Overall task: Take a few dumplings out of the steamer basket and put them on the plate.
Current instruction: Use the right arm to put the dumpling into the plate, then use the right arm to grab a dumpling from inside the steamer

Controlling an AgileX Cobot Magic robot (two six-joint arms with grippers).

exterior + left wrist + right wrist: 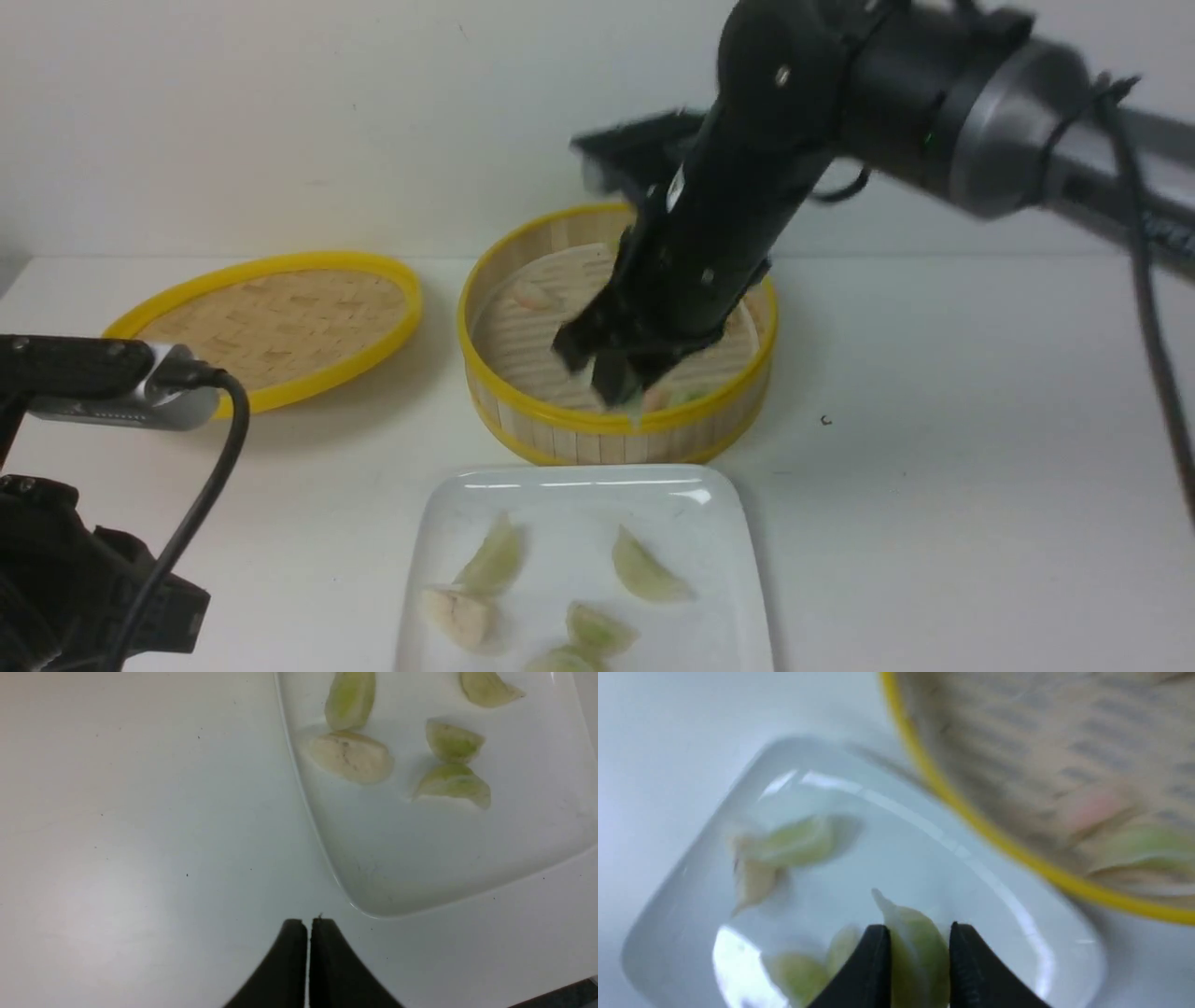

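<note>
The right gripper point(920, 931) has its two black fingers point(873, 961) partly closed and pinching a pale green dumpling point(903, 917) between them. The dumpling stands on edge, with its pointed end sticking out past the tips. In the front view this gripper hangs tilted over the near side of the steamer basket point(560, 417), and the dumpling's tip shows just below the fingers, at about the height of the yellow rim. A small white label point(674, 191) on the arm is too blurred to read.

The left gripper point(308, 924) has its fingers pressed together with nothing between them. It is above bare table point(934, 467), just beside a corner of the plate point(579, 478).

The white square plate sits at the middle of the table's near edge, with the basket just behind it. Four green dumplings point(644, 569) and one whitish dumpling point(457, 616) lie on the plate. Inside the basket, a pinkish dumpling point(537, 297) lies toward the far side, and a green dumpling point(691, 394) lies against the near wall. The shallow woven lid point(271, 317) lies flat toward the table's left edge, apart from the basket.
</note>
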